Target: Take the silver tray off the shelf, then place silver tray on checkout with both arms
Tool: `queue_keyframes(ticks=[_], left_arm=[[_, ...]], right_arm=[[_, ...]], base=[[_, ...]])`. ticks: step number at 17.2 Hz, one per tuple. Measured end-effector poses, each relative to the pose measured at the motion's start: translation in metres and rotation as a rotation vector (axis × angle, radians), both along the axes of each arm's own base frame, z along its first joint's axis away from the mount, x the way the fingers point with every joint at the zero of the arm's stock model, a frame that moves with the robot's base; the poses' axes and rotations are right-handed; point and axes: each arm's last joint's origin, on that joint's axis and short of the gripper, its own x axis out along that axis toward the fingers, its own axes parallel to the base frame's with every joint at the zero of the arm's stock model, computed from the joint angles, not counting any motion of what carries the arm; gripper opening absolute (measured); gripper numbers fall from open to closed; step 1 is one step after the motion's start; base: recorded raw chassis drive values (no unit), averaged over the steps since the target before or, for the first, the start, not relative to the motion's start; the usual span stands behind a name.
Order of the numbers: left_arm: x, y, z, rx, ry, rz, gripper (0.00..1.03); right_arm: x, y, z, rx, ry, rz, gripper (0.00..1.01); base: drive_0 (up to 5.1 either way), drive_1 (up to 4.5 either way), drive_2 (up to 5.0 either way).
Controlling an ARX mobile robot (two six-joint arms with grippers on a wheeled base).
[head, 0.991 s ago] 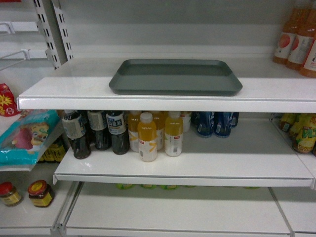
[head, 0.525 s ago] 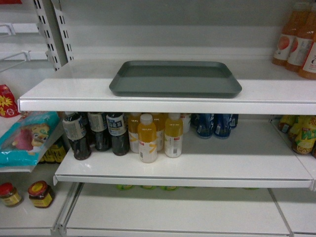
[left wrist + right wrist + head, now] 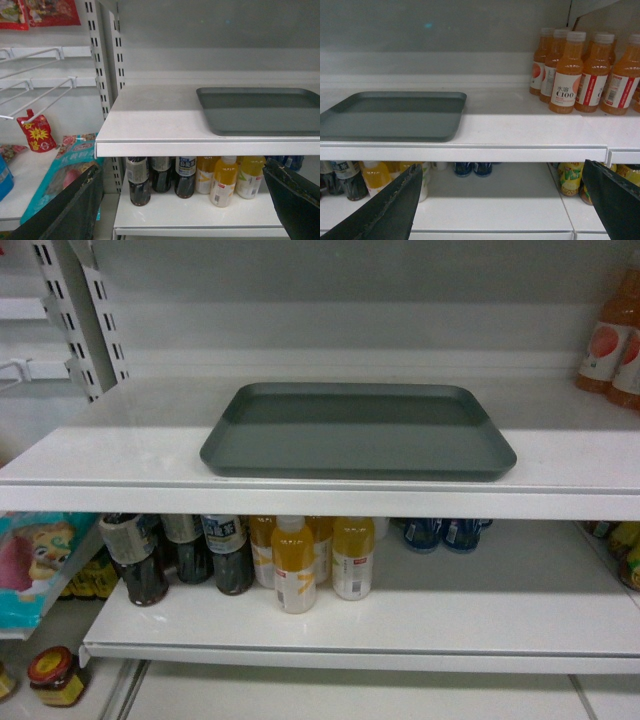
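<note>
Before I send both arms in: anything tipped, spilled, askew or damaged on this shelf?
Nothing stands out. The silver tray lies flat on the shelf, roughly square to its front edge, and looks bare inside. The orange bottles to its right and the bottles on the board below stand upright. No spill shows.

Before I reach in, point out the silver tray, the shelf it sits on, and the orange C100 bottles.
silver tray (image 3: 357,430), head view, plain inside.
shelf (image 3: 320,500), head view, front edge strip.
orange C100 bottles (image 3: 567,80), right wrist view, front bottle's label.

Dim, soft blur, shadows under shelf (image 3: 330,502)
</note>
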Motion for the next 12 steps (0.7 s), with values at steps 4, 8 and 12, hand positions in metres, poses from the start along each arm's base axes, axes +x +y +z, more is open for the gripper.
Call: queue_keyframes(ticks=[4, 8, 12], left_arm=[[0.0000, 0.0000, -0.0003, 0.000, 0.003, 0.001, 0.98], [0.0000, 0.0000, 0.0000, 0.000, 0.000, 0.000, 0.98], [0.0000, 0.0000, -0.0005, 0.000, 0.005, 0.000, 0.98]], right_arm=[[0.0000, 0.0000, 0.0002, 0.000, -0.002, 0.000, 0.98], [0.0000, 0.0000, 0.0004, 0.000, -0.004, 0.000, 0.98], [0.0000, 0.0000, -0.0003, 0.000, 0.003, 0.000, 0.98]], base=[[0.0, 4.34, -4.3], [0.1, 4.43, -4.2], [0.1, 4.42, -4.2]])
